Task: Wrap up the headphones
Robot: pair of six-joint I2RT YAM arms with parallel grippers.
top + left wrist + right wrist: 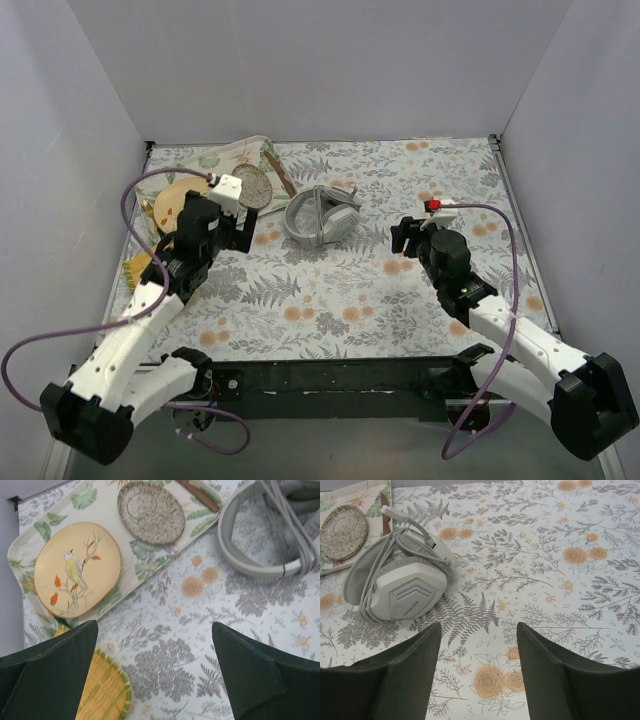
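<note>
The light grey headphones point(320, 214) lie on the floral cloth at centre back, their thin grey cable wound round the headband and earcups. In the right wrist view the headphones point(402, 592) lie on their side at the left, with the cable over them. In the left wrist view only the headband and cable loops point(265, 540) show at the top right. My left gripper point(236, 237) is open and empty, left of the headphones. My right gripper point(405, 238) is open and empty, right of them. The right gripper hovers over bare cloth point(155, 655) point(480, 645).
A leaf-patterned tray point(235, 160) at the back left holds a speckled grey plate point(150, 511), a yellow bird plate point(77, 570) and a brown stick point(197, 494). A woven yellow-green coaster point(102, 692) lies beside the left gripper. White walls enclose the table.
</note>
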